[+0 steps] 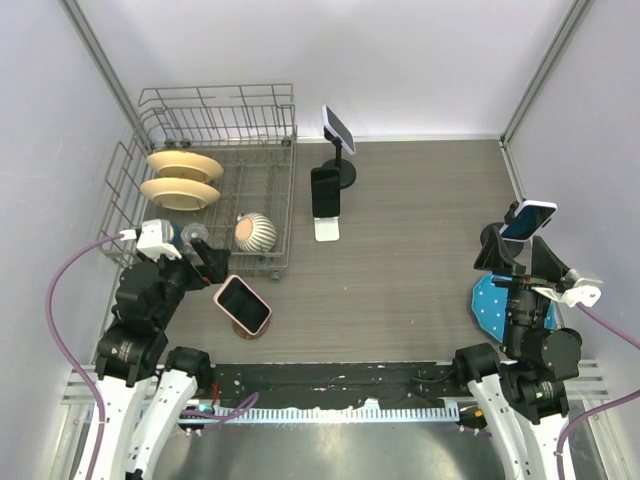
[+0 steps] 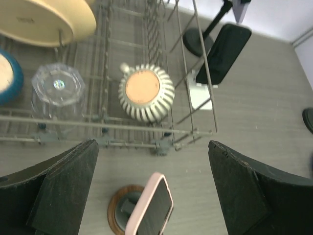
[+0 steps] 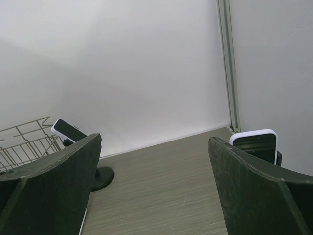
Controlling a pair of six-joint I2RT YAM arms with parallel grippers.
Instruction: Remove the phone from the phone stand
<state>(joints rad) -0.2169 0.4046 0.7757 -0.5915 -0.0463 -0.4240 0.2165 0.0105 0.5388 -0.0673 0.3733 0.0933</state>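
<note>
A pink-cased phone point(image 1: 243, 304) leans on a round wooden phone stand point(image 1: 247, 329) on the table, just in front of the dish rack. In the left wrist view the phone point(image 2: 150, 208) and its stand point(image 2: 119, 211) lie below and between my fingers. My left gripper point(image 1: 205, 265) point(image 2: 152, 147) hangs open above it, touching nothing. My right gripper point(image 1: 520, 262) point(image 3: 154, 142) stands open at the far right with nothing between its fingers. Close to it, a white-cased phone point(image 1: 527, 218) point(image 3: 254, 145) sits on a black stand point(image 1: 490, 245).
A wire dish rack point(image 1: 283, 190) at the back left holds two plates point(image 1: 182, 165), a glass point(image 2: 56, 88) and a striped jar point(image 1: 256, 232). A black phone point(image 1: 325, 190) rests on a white stand point(image 1: 327, 228). Behind it a phone point(image 1: 338, 128) sits on a black pole stand point(image 1: 340, 175). A blue object point(image 1: 490, 305) lies at the right.
</note>
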